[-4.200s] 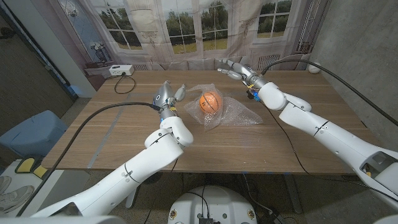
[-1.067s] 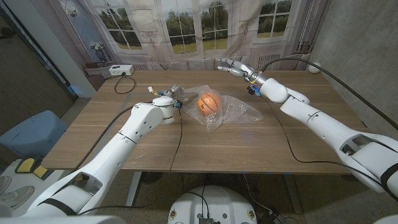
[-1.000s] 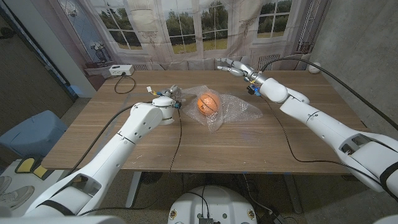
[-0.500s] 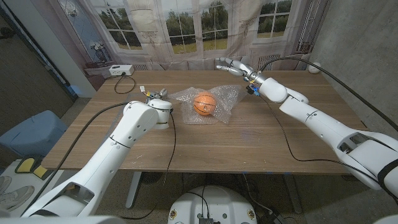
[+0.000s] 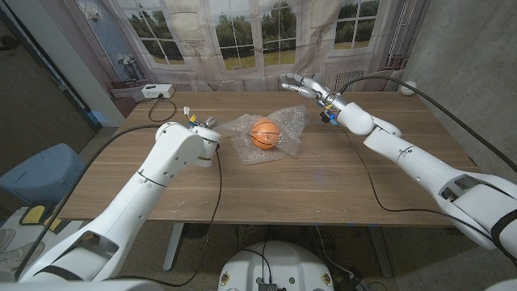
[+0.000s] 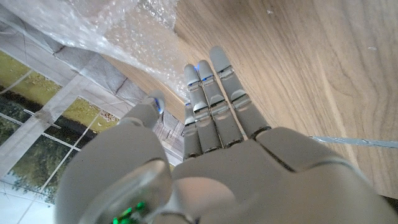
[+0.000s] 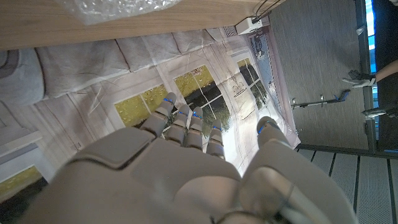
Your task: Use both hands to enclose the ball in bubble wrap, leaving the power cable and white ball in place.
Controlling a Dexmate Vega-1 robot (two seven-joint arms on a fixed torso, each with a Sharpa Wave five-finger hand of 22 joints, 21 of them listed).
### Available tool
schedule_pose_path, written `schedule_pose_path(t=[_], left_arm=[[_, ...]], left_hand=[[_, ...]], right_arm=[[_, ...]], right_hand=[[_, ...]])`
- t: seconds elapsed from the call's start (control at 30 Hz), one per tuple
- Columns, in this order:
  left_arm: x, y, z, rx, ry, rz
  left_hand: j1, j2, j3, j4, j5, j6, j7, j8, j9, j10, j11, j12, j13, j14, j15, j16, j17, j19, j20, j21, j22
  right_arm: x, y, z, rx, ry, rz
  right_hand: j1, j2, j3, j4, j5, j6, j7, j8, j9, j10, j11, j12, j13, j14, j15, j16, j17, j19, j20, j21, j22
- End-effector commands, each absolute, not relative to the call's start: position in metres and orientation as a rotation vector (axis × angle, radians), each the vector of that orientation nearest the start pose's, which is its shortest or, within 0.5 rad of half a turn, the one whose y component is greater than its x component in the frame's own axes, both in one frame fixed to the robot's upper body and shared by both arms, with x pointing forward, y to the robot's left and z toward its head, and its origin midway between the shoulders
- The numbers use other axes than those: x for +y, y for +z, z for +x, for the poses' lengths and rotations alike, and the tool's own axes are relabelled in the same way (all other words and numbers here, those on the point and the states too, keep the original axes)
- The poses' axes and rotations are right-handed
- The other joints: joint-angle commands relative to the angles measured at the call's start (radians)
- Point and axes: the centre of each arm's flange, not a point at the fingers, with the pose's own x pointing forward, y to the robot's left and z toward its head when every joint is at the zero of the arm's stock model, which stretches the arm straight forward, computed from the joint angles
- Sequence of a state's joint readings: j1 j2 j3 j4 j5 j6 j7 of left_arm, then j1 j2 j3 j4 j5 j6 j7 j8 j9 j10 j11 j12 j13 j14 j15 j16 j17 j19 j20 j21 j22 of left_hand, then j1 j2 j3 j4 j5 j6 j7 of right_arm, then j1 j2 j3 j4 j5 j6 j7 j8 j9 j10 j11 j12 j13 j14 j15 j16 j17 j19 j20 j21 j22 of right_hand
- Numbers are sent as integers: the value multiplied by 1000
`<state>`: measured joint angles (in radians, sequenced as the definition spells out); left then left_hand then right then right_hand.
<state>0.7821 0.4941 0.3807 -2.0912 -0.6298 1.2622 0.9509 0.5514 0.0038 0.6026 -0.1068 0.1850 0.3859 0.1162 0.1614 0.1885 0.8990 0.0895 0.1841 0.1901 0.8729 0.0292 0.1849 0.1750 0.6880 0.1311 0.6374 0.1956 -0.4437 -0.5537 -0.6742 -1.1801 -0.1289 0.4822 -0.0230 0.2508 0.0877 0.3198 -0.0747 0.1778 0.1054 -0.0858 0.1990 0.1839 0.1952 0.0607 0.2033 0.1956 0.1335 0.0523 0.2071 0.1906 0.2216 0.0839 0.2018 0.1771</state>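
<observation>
An orange ball [image 5: 264,133] sits on a crumpled sheet of clear bubble wrap [image 5: 287,123] at the middle of the wooden table [image 5: 323,186]. My left hand [image 5: 205,122] stands just left of the wrap's edge, mostly hidden behind its own wrist. In the left wrist view that left hand [image 6: 211,124] has straight fingers over bare wood, holding nothing, with the bubble wrap [image 6: 112,31] just beyond the fingertips. My right hand [image 5: 300,83] hovers behind the wrap near the far edge, fingers spread and empty. In the right wrist view the right hand [image 7: 186,162] is empty too, with the bubble wrap [image 7: 118,7] at the picture's edge.
A small white ball [image 5: 408,87] lies at the far right of the table. A white power strip [image 5: 157,91] with its black cable [image 5: 161,109] sits at the far left corner. Black arm cables trail over the table on both sides.
The ball and wrap have slid left, and the wrap now reaches further left of the ball. My left arm has drawn back to the left. The right hand has hardly moved.
</observation>
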Motion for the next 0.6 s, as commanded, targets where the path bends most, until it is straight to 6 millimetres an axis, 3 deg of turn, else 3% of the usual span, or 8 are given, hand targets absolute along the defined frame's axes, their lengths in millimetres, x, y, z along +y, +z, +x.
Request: schedule_pose_path(t=[0.03,0.1,0.27,0.4,0.43,0.47,0.53,0.6], left_arm=[[237,30,551,183,167,612],[238,31,549,192,164,632],[234,40,533,197,267,764],[226,45,518,47,359,822],[223,46,514,5,392,829],[221,47,511,-46,442,830],[215,46,504,-153,578,818],[211,44,501,-221,700,813]], left_hand=[[-174,-46,-95,44,-15,-299,-7,10,-4,-210,129,-8,5,-154,142,-2,5,-107,87,-66,-7],[-247,-53,-130,65,-10,-374,-11,16,-6,-302,130,-8,2,-238,174,-6,4,-124,87,-98,-8],[-316,-84,-198,53,3,-523,-21,17,-7,-537,132,-7,-3,-433,182,-11,1,-177,89,-187,-9],[-358,-55,-256,53,9,-626,-36,22,-9,-783,132,-8,-6,-623,186,-11,2,-284,91,-306,-12],[-361,-52,-259,53,10,-636,-41,20,-9,-799,132,-9,-6,-636,186,-12,2,-291,92,-314,-12],[-383,-32,-285,55,12,-689,-52,20,-8,-938,132,-8,-5,-755,187,-15,1,-369,92,-392,-14],[-394,-23,-298,56,13,-709,-67,22,-8,-994,131,-6,-5,-819,186,-15,1,-424,92,-432,-15],[-410,5,-317,57,13,-740,-85,28,-7,-1088,129,-1,-3,-950,186,-13,3,-587,89,-464,-13]], right_arm=[[-184,100,639,-1006,287,-928],[-184,100,638,-1008,283,-931],[-183,100,637,-1007,283,-932],[-182,100,636,-1007,285,-933],[-182,100,636,-1008,286,-933],[-182,100,636,-1008,284,-934],[-182,100,635,-1007,283,-932],[-182,99,635,-1006,282,-931]], right_hand=[[-3,-2,-3,5,4,3,0,-5,2,10,3,6,3,16,-3,9,3,13,1,6,2],[-4,-2,-4,5,4,4,-1,-4,2,12,4,6,3,17,-4,9,3,13,2,6,2],[-10,-4,-6,7,4,4,1,-5,2,14,6,6,3,21,-4,9,2,17,5,7,2],[-13,-4,-8,8,5,4,-2,-5,2,15,5,5,3,22,-6,7,2,17,3,7,2],[-13,-4,-8,8,5,4,-1,-5,2,14,5,5,3,22,-6,7,2,17,2,7,2],[-13,-4,-8,8,5,4,-1,-5,2,14,5,5,3,22,-6,7,2,17,2,7,2],[-14,-4,-8,8,5,4,-2,-5,2,14,5,5,3,21,-6,6,2,17,3,6,2],[-15,-4,-9,9,5,4,-1,-5,2,14,5,5,3,21,-6,6,2,17,3,6,2]])
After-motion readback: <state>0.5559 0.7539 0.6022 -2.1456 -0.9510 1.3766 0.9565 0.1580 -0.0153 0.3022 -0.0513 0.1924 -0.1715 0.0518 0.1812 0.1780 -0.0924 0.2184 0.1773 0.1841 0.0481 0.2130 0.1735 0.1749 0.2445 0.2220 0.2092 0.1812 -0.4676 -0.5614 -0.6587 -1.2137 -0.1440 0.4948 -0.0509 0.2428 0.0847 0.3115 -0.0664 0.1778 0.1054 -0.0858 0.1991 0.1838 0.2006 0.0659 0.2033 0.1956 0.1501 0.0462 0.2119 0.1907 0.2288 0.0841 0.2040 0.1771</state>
